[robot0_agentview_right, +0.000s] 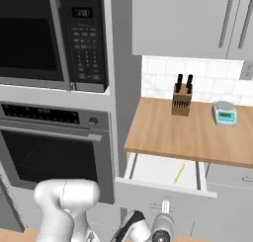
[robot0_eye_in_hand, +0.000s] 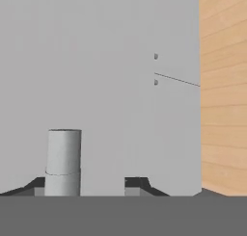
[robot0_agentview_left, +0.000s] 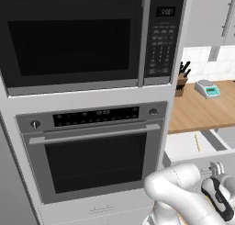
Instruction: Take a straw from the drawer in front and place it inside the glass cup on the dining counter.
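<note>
- Gripper (robot0_eye_in_hand: 88, 182): its 2 dark fingertips stand apart at the bottom of the hand view, with a grey cylinder (robot0_eye_in_hand: 63, 161) upright by the left tip; whether the tips press on it or merely flank it cannot be told.
- Straw (robot0_agentview_right: 179, 173) lies in the open drawer (robot0_agentview_right: 148, 170), a thin yellow stick on the white floor toward the right side, also seen from the left base view (robot0_agentview_left: 197, 143).
- Drawer sits pulled out under the wooden worktop (robot0_agentview_right: 188, 132), which carries a knife block (robot0_agentview_right: 181, 100) and a small scale (robot0_agentview_right: 224, 113).
- Oven (robot0_agentview_left: 92, 150) and microwave (robot0_agentview_left: 82, 40) stand stacked to the left of the drawer.
- Wood-grain surface (robot0_eye_in_hand: 223, 90) fills the right edge of the hand view beside plain grey panels.
</note>
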Tool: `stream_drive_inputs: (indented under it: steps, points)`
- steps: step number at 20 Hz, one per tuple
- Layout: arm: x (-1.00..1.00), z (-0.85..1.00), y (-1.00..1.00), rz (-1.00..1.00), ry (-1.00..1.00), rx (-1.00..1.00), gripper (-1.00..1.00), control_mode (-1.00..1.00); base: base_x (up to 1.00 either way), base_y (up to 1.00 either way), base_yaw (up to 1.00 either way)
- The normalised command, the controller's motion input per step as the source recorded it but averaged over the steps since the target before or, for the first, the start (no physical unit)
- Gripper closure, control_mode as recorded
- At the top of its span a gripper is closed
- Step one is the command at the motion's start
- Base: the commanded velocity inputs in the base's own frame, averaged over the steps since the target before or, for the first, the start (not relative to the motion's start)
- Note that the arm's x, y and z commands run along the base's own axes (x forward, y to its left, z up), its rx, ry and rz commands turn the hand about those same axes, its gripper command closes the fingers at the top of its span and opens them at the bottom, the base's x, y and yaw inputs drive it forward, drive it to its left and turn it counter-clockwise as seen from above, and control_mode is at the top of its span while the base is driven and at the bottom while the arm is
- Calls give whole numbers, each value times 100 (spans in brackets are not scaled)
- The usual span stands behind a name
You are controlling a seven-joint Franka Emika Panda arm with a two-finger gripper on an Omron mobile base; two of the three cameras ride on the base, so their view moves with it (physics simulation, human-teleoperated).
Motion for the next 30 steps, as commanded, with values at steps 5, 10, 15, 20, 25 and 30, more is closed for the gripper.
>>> stream_drive_inputs:
  steps: [5,10,15,20,25,30]
  points:
    - [-100,-44,-76,-2,-10,1,100,-100,0,0,0]
    - [-100,0,-39,0,-20,0,-100,-100,0,0,0]
    - [-98,88,-7,3,-28,0,-100,-100,0,0,0]
    - [-84,100,6,13,-35,-3,-100,-100,0,0,0]
    - [-36,100,14,24,-43,0,-100,-100,0,0,0]
    - [-10,100,35,17,0,-16,-100,-100,0,0,0]
